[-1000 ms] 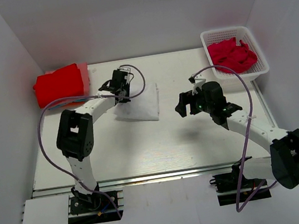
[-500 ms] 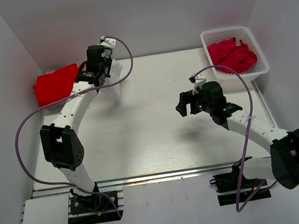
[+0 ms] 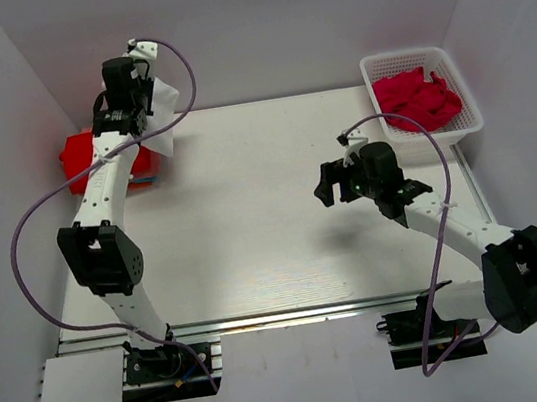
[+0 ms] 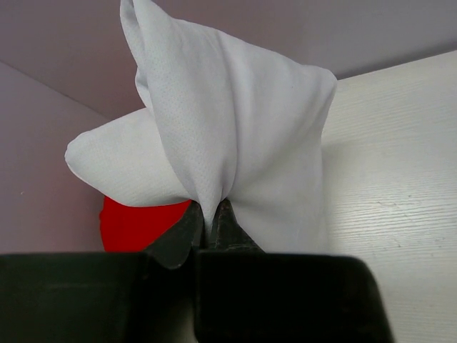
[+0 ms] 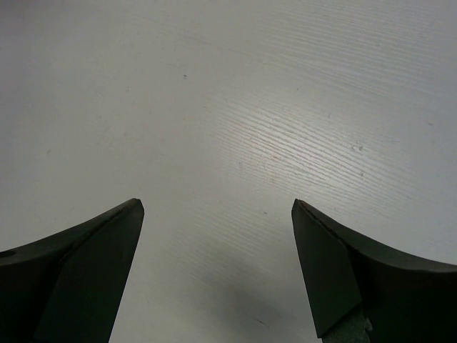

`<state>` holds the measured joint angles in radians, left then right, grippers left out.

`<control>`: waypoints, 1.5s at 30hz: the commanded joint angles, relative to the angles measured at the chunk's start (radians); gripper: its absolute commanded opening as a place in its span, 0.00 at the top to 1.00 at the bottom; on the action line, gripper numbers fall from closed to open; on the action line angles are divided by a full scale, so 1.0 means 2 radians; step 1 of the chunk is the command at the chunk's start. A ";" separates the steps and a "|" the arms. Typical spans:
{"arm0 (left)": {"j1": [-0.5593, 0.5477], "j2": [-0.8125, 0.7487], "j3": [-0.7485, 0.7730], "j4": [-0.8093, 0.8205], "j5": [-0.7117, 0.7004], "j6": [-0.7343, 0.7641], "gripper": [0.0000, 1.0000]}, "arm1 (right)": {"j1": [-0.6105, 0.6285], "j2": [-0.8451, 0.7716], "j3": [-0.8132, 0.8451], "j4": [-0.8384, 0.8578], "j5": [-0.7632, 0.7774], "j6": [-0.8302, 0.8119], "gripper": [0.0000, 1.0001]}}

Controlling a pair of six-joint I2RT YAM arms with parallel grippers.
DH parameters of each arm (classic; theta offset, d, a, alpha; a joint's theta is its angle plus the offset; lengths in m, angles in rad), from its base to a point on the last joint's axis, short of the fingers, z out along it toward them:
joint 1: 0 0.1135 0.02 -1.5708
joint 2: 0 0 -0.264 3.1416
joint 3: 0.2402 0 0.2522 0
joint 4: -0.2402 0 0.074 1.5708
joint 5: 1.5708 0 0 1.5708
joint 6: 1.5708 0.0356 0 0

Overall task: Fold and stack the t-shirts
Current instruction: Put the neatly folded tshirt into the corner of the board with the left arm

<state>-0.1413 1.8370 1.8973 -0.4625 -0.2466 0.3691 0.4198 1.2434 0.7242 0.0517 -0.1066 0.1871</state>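
Observation:
My left gripper (image 3: 137,87) is shut on a folded white t-shirt (image 3: 164,115) and holds it in the air at the back left, over the edge of the stack of folded red t-shirts (image 3: 90,157). In the left wrist view the white t-shirt (image 4: 221,136) hangs bunched from the closed gripper (image 4: 213,218), with the red stack (image 4: 139,225) below it. My right gripper (image 3: 325,185) is open and empty above the middle of the table; in its wrist view the gripper (image 5: 218,211) shows only bare table between the fingers. Crumpled red t-shirts (image 3: 417,98) lie in the white basket (image 3: 463,96).
The white basket stands at the back right corner. White walls close in the table at the left, back and right. A blue edge shows under the red stack (image 3: 149,178).
My left gripper has lifted the folded white t-shirt off the table middle and carried it up and left to over the red stack. The right arm has barely moved.

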 commanded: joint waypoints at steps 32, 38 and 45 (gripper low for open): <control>0.207 0.119 0.045 0.055 0.118 -0.066 1.00 | 0.000 0.093 0.108 -0.017 -0.031 0.008 0.10; 0.212 0.145 0.072 0.058 0.099 -0.056 1.00 | 0.001 0.096 0.112 -0.020 -0.031 0.012 0.10; 0.212 0.173 0.108 0.035 0.047 -0.056 0.94 | -0.001 0.099 0.111 -0.025 -0.029 0.012 0.10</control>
<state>0.2752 2.1918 2.0609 -0.3923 -0.0803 0.2539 0.4202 1.4357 0.9043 -0.0021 -0.1596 0.2028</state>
